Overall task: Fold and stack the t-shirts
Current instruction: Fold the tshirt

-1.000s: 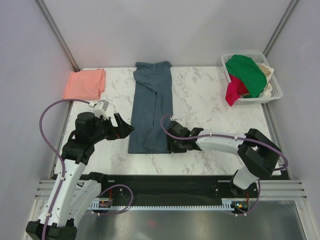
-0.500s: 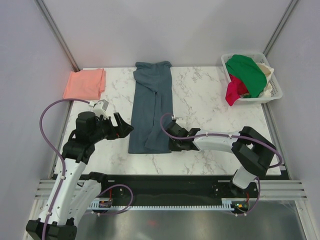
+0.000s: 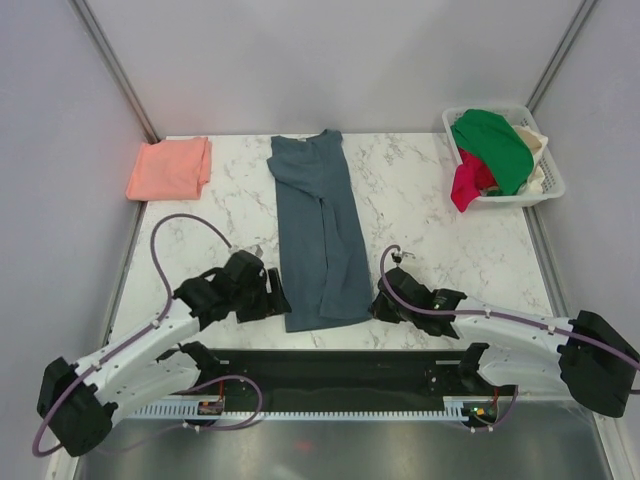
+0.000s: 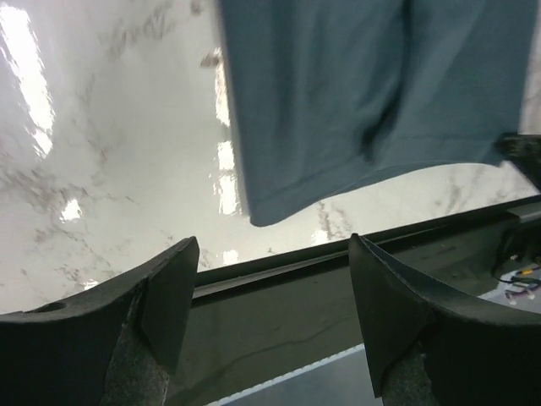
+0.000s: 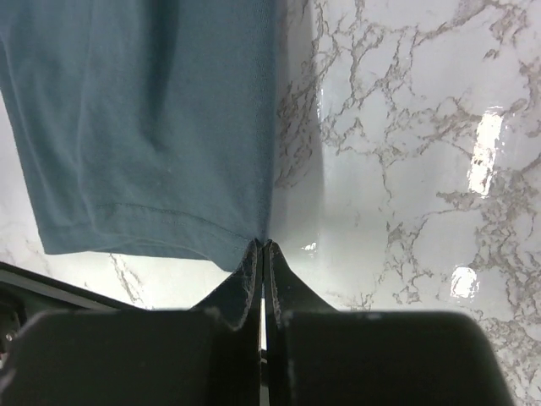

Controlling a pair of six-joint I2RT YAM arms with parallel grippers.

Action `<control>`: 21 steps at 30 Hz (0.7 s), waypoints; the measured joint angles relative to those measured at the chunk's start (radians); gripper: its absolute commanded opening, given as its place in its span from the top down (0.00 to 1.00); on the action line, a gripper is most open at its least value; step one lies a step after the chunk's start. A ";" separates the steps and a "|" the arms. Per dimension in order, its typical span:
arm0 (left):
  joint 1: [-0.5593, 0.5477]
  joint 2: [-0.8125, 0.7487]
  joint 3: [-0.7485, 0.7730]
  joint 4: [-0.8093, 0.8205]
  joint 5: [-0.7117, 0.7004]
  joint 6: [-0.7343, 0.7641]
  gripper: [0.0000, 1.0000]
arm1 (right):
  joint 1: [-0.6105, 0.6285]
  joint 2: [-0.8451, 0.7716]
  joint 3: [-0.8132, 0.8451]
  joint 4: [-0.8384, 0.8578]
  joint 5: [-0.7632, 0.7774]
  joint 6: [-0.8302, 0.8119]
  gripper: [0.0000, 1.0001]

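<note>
While both arms lie low along the near edge: entries run from there to the far side.
Left gripper (image 3: 276, 300) (image 4: 272, 245): fingers spread wide, nothing between them; just beside the near left hem corner of the slate-blue t-shirt (image 3: 320, 235), not touching it.
Right gripper (image 3: 379, 305) (image 5: 263, 245): fingers pressed together, tips at the near right hem corner, which looks pinched between them.
Slate-blue t-shirt, shape: folded lengthwise into a long narrow strip, sleeves turned in, with an overlap line running down the middle.
Slate-blue t-shirt, place: mid-table, lying flat from the near edge to the far edge; the near end sits slightly right of the far end.
Hem: stitched band is plain in the right wrist view (image 5: 144, 127); the near left corner curls a little in the left wrist view (image 4: 355, 85).
Marble table (image 3: 430, 210): white with grey veins, glare patches in both wrist views.
Salmon-pink t-shirt (image 3: 170, 168): folded to a small rectangle in the far left corner, well apart from the slate one.
White basket (image 3: 555, 187): far right corner, holding a green garment (image 3: 492, 150), a red garment (image 3: 466, 186) and a cream garment (image 3: 536, 152).
In the way: nothing lies between either gripper and the hem.
Hard to make out: how much cloth sits inside the right fingers; the neckline at the far end.
Cut off: the salmon-pink t-shirt and basket are outside both wrist views.
</note>
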 measured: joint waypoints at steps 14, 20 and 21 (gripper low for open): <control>-0.187 0.121 -0.232 0.217 -0.060 -0.253 0.30 | 0.000 0.016 -0.051 0.063 -0.049 0.012 1.00; -0.198 0.126 -0.253 0.291 -0.087 -0.277 0.41 | 0.000 0.018 -0.065 0.079 -0.054 0.012 1.00; -0.198 0.128 -0.257 0.304 -0.087 -0.279 0.43 | 0.000 0.018 -0.069 0.083 -0.054 0.012 1.00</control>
